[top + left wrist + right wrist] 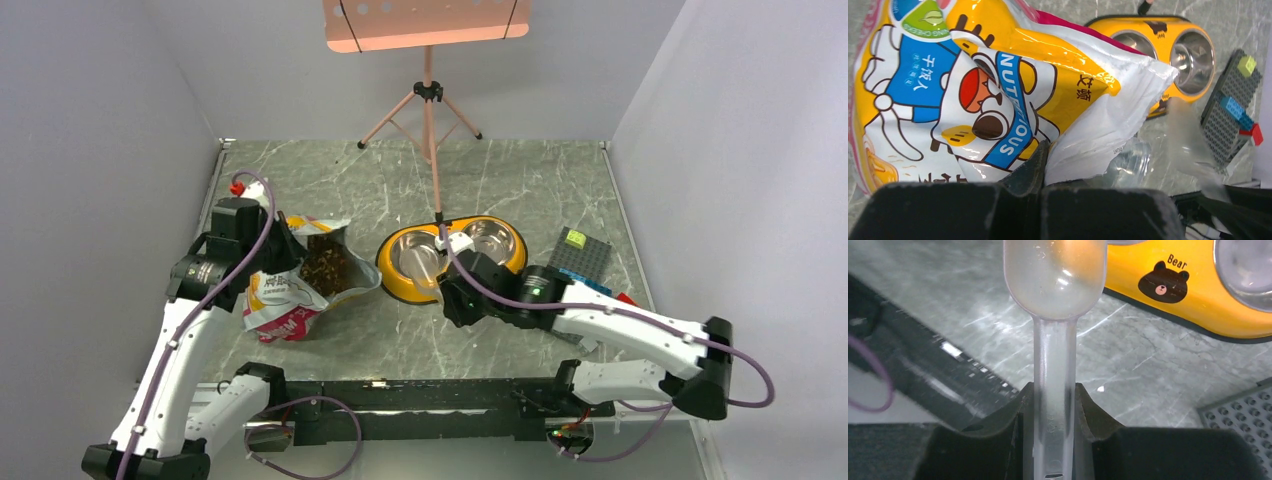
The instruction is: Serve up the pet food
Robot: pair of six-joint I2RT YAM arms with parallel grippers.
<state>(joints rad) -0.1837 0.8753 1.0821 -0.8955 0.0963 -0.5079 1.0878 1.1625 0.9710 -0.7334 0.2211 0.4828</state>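
The white-and-yellow pet food bag (283, 300) lies on the table at the left, its mouth open toward the feeder. Brown kibble (328, 268) shows inside it. My left gripper (283, 232) is shut on the bag's upper edge; the left wrist view shows its jaws (1044, 165) pinching the bag (998, 85). My right gripper (455, 293) is shut on the handle of a clear plastic scoop (1054, 365), whose cup (1055, 275) is empty. It hangs over the front of the yellow feeder (1193, 305).
The feeder's two steel bowls (490, 238) look empty. A grey studded baseplate with coloured bricks (580, 258) lies right of the feeder. A pink music stand (428, 100) stands at the back. Grey walls close three sides. A black rail (420, 395) runs along the near edge.
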